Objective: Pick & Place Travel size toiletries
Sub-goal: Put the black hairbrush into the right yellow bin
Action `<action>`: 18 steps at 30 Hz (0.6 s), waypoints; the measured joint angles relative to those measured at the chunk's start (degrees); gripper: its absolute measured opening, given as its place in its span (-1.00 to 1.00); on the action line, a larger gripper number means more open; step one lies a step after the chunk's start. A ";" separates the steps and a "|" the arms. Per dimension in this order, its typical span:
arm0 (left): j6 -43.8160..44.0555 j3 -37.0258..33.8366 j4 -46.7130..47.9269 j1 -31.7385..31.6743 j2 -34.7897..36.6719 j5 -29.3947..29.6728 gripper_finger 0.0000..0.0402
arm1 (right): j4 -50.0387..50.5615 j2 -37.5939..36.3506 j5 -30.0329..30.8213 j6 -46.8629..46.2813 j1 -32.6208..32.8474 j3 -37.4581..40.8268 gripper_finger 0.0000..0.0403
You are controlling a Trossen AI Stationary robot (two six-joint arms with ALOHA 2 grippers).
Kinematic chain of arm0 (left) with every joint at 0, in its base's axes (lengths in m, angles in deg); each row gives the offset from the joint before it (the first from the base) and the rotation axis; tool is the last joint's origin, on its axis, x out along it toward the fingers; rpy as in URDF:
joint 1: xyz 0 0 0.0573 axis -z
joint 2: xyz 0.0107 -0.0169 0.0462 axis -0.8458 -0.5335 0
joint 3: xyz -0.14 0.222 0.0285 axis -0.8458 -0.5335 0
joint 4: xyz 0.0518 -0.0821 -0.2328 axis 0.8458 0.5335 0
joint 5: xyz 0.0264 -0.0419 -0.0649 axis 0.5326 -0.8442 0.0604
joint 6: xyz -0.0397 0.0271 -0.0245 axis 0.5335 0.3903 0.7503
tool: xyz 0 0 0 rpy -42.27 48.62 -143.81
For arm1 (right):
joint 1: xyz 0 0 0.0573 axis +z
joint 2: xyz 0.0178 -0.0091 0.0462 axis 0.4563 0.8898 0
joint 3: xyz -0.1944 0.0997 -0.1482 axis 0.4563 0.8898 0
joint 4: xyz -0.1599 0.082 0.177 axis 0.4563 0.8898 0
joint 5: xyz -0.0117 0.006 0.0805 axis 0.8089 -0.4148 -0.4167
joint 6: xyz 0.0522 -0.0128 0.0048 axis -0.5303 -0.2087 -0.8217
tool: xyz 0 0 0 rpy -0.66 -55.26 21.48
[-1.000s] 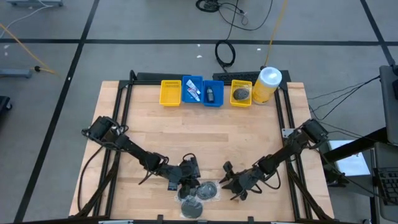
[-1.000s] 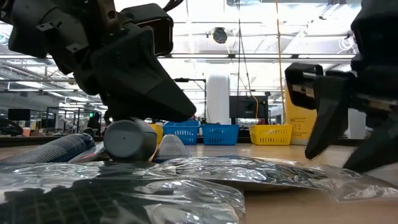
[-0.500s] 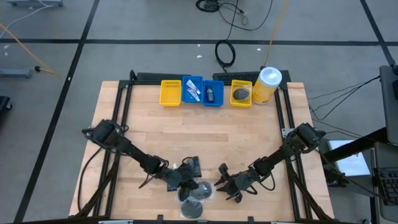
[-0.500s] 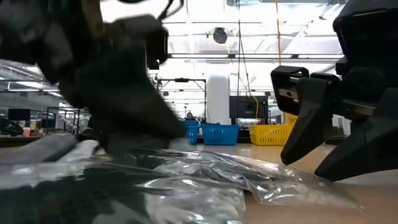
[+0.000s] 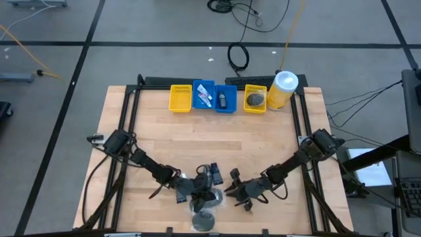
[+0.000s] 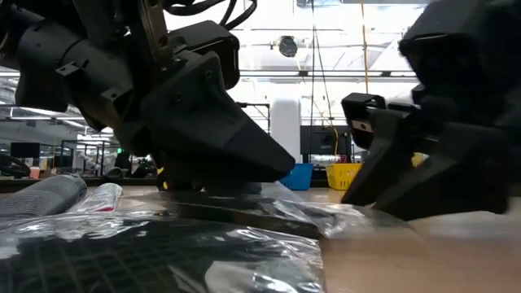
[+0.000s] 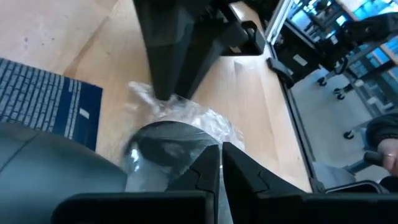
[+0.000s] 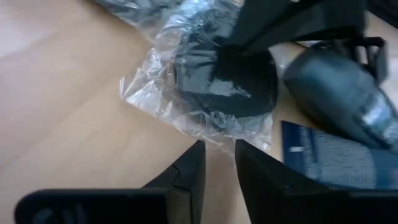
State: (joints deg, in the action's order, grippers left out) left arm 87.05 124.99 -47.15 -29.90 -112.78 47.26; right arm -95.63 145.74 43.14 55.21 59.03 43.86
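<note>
From above, both arms meet at the near edge of the table (image 5: 263, 151): the left gripper (image 5: 209, 191) sits over a bagged mesh puff (image 5: 205, 199), the right gripper (image 5: 235, 193) just beside it, with another puff (image 5: 203, 221) nearer the edge. At the far edge stand a yellow bin (image 5: 179, 98), two blue bins (image 5: 213, 97), a second yellow bin (image 5: 255, 98) holding a puff, and a yellow canister (image 5: 281, 89). In the low view, the left gripper (image 6: 244, 167) presses down onto crinkled clear plastic (image 6: 301, 213), the right gripper (image 6: 383, 183) close alongside. The left wrist view shows its jaws closed together, pressing on the film over the dark puff (image 7: 165, 140). The right wrist view shows its jaws slightly parted and empty, just short of the bagged puff (image 8: 227, 81), with a blue printed packet (image 8: 323, 155) nearby. I judge the risk to be a slip: thin slick film may slide from a pinch on lifting, or the two grippers may collide.
</note>
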 joint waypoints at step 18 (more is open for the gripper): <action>-6.92 0.12 -4.92 -0.04 -0.44 -0.68 -0.91 | 3.08 -3.57 0.17 0.60 0.41 -0.90 -1.00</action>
State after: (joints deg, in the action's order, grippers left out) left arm 80.13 125.11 -52.07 -29.94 -113.22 46.58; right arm -92.54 142.18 43.31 55.81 59.44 42.96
